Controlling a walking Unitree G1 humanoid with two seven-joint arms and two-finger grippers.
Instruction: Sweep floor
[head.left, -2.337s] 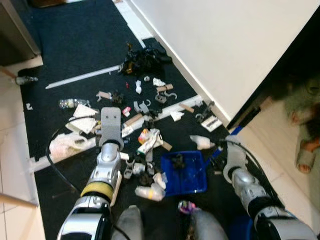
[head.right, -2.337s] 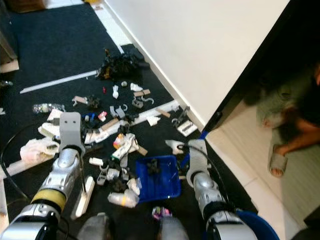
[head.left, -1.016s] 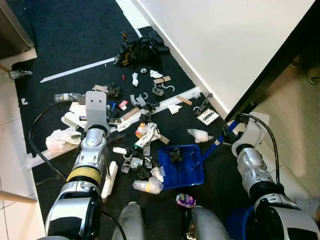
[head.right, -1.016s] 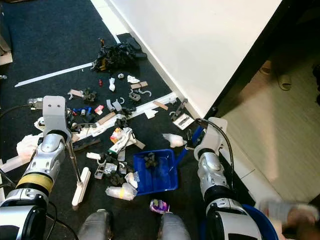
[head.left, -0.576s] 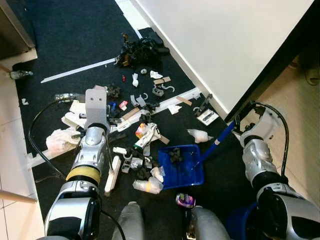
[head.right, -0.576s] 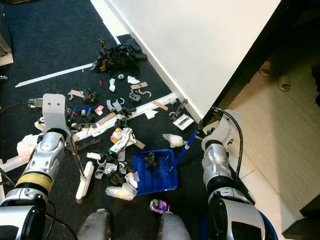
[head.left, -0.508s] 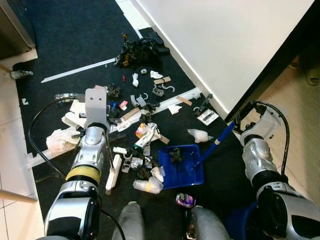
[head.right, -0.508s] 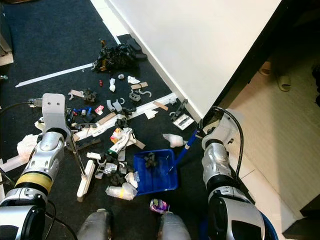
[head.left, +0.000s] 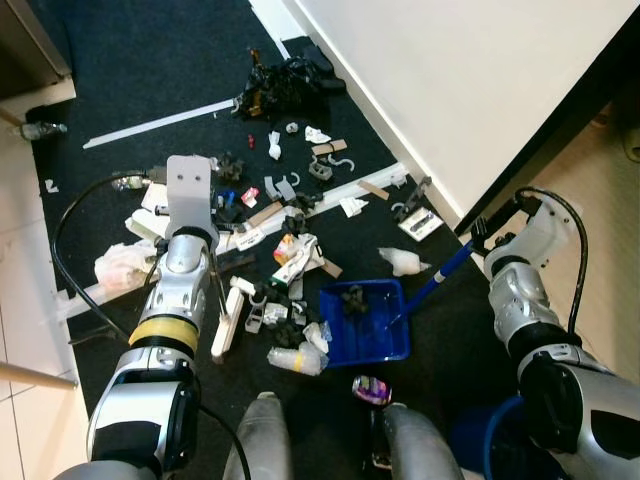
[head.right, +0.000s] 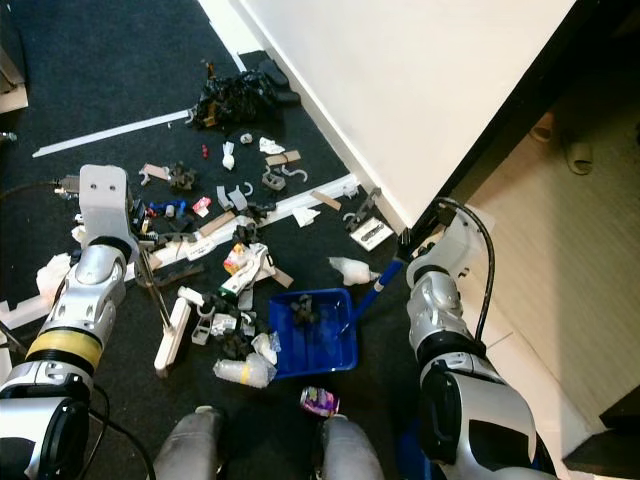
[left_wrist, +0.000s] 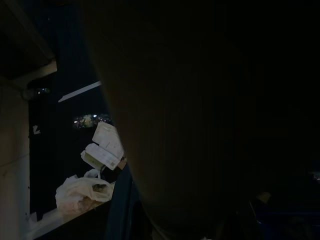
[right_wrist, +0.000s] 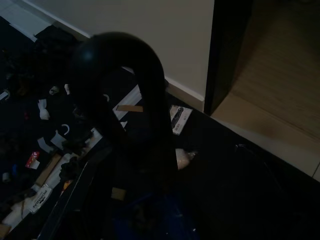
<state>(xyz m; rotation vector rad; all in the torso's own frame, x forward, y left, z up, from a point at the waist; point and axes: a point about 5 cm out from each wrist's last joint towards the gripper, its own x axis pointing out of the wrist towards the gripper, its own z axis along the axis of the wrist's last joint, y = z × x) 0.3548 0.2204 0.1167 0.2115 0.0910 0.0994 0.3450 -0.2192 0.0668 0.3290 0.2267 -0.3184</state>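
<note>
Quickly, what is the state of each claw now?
Left claw: closed on the brush handle.
Right claw: closed on the blue dustpan handle.

i see a blue dustpan (head.left: 365, 322) with a blue handle, a white brush (head.left: 226, 322), a dark navy carpet (head.left: 150, 60) and a white wall (head.left: 470, 70).

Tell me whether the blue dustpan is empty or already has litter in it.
Partly filled. The blue dustpan lies flat on the dark carpet with a dark clump of debris and a few small bits inside; most of its tray is bare.
</note>
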